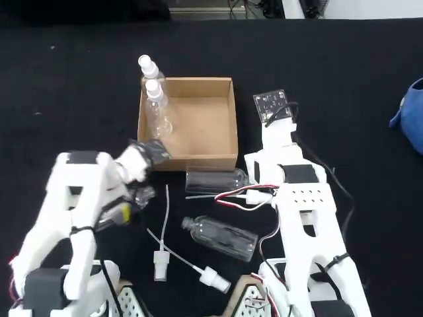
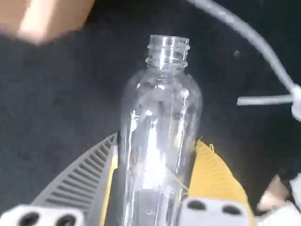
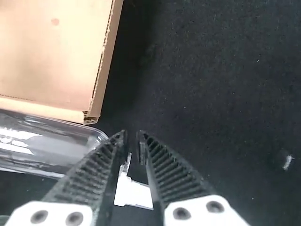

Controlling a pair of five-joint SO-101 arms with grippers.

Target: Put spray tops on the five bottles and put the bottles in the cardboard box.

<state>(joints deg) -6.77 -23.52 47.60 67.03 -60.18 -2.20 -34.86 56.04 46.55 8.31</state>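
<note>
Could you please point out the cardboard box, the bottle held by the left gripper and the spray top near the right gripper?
cardboard box (image 1: 205, 125): high view, inner floor.
held bottle (image 2: 160, 117): left wrist view, clear body.
spray top (image 3: 134, 193): right wrist view, white part.

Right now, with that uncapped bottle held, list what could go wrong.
The bottle in the left gripper is smooth and gripped low; pressing a top on might twist it loose.
The spray top near the right gripper trails a long tube that could miss the neck.
The loose bottle lying beside the box may get knocked and roll.
</note>
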